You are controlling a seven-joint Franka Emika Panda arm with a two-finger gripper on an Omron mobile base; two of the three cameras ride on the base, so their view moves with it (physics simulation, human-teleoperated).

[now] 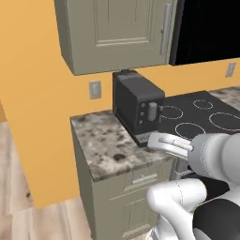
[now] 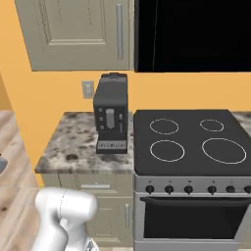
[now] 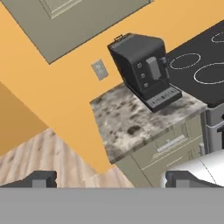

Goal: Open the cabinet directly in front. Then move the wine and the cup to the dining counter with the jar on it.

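— Item one, the cabinet (image 1: 117, 33): location and condition?

— Wall-mounted, beige-taupe, above the worktop (image 1: 101, 145). The panelled door in view is shut flush, with a long grey bar handle (image 1: 166, 29) running vertically near its right edge. In the right base view the same cabinet (image 2: 78, 32) sits at top left, its handle (image 2: 119, 30) just beside a black unit (image 2: 193, 34) on the wall.

— Item two, what stands under it?

— A dark grey coffee machine (image 1: 137, 105), upright, at the back of the worktop towards its right edge, just beside the stove. It reaches almost to the cabinet's underside. A grey wall outlet (image 1: 95, 89) sits on the orange wall to its left.

— Item three, the stove?

— Black hob (image 2: 188, 139) with four white rings, adjoining the worktop's right edge; a row of knobs (image 2: 188, 188) and an oven door below. Beige drawers (image 2: 95, 187) with short handles sit under the worktop.

— Item four, the gripper?

— In the hand view, gripper (image 3: 111, 179) with two dark finger tips (image 3: 41, 178) set wide apart at the bottom, jaws open, nothing between them, well short of the cabinet. The hand camera looks tilted at the worktop corner and wooden floor (image 3: 48, 153).
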